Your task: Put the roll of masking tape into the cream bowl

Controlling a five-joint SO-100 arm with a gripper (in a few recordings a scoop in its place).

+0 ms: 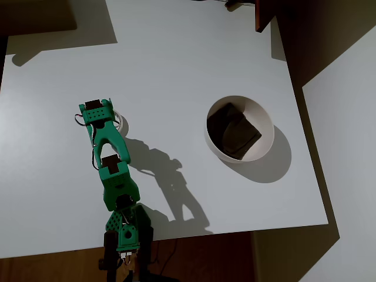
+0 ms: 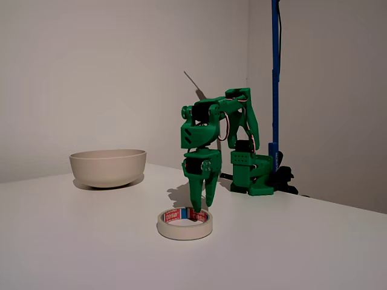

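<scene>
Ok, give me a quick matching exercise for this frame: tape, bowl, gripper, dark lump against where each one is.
Things:
1. tape
2. bowl
3. gripper
4. dark lump

Places:
A. inside the bowl
B. flat on the table, under the gripper
C. pointing down, just above the tape
D. on the table, apart from the arm

Pairs: 1-B, 2-D, 3-C, 4-A

1. The table [image 2: 314,254] looks smooth, matt white.
2. The cream bowl [image 2: 107,167] has a smooth, matt finish.
3. The roll of masking tape [image 2: 184,223] looks papery.
4. The gripper [image 2: 204,202] is green plastic.
</scene>
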